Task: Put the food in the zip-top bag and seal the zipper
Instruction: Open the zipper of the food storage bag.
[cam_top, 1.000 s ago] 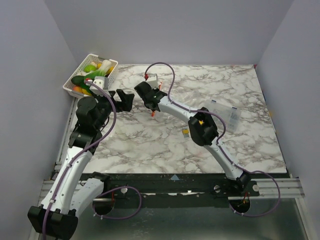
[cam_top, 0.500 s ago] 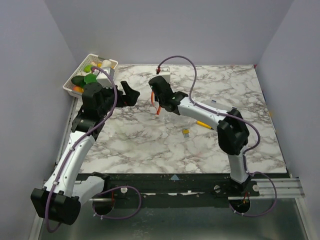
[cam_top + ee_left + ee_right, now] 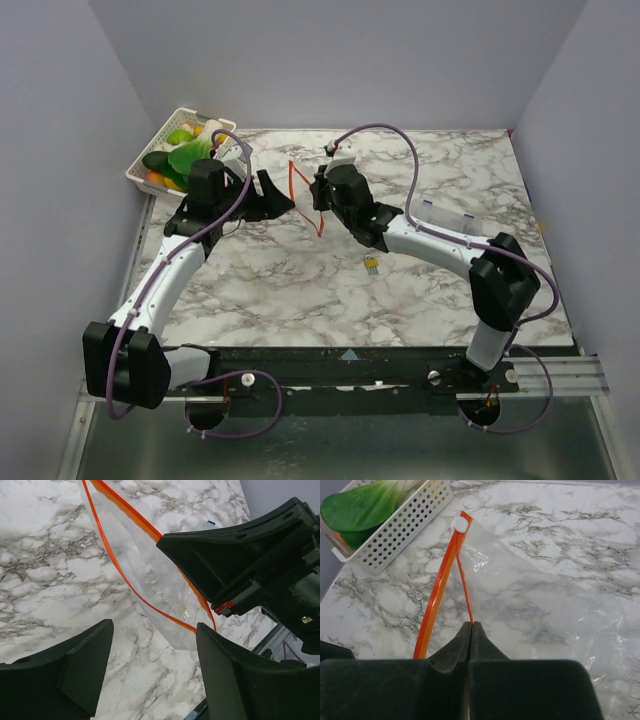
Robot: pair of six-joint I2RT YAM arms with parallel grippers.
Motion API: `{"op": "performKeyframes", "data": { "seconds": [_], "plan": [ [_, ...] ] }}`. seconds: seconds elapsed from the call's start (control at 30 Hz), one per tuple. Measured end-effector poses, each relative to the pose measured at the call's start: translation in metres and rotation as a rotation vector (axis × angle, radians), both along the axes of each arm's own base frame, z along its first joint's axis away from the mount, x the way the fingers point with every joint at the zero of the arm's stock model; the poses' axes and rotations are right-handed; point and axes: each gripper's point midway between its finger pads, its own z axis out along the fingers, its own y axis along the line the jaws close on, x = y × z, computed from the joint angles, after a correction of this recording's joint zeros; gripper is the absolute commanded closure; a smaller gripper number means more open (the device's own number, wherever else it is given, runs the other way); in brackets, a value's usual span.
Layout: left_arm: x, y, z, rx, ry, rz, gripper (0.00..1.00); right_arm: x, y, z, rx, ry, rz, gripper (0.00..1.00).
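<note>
Orange-red zipper is what my right gripper has hold of. Its two fingers are pressed fully together on one lip of the strip, and the other lip bows away, so the mouth gapes in a narrow triangle. A white slider tab sits at the end of the strip nearest the white lattice basket.

My left gripper holds nothing. Its jaws are partly open, and the open mouth of the zip-top bag is just in front of them.

From above, the bag is raised between the two grippers, a short way out from the basket towards the middle of the marble table. Its clear body trails away from the basket under my right arm.

All the food I can see sits in the basket at the table's far left corner. It includes a green leafy vegetable, with orange and yellow pieces beside it. Well away from the basket, a small yellow item lies on the marble; I cannot tell what it is.
</note>
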Motion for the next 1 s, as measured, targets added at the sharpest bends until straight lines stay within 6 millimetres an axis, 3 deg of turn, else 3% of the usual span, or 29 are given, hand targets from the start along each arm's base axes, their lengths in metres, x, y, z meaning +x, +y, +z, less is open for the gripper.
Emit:
{"op": "performKeyframes", "data": {
  "seconds": [0.07, 0.27, 0.6, 0.67, 0.77, 1.0],
  "plan": [
    [0.001, -0.001, -0.006, -0.01, 0.031, -0.006, 0.45, -0.003, 0.001, -0.002, 0.006, 0.001, 0.016, 0.99],
    [0.005, 0.002, -0.028, -0.001, 0.122, 0.006, 0.46, -0.008, 0.008, 0.007, 0.021, -0.019, 0.045, 0.99],
    [0.006, 0.002, -0.033, 0.007, 0.155, 0.008, 0.51, -0.036, 0.032, 0.015, -0.011, -0.057, 0.121, 0.99],
    [0.006, 0.003, -0.033, 0.008, 0.155, 0.008, 0.46, -0.04, 0.035, 0.015, -0.026, -0.066, 0.126, 0.99],
    [0.007, 0.005, -0.032, 0.009, 0.151, 0.015, 0.29, -0.044, 0.037, 0.017, -0.047, -0.078, 0.126, 0.99],
    [0.004, 0.018, -0.006, 0.006, 0.061, 0.063, 0.21, -0.044, 0.036, 0.021, -0.072, -0.102, 0.104, 0.99]
  ]
}}
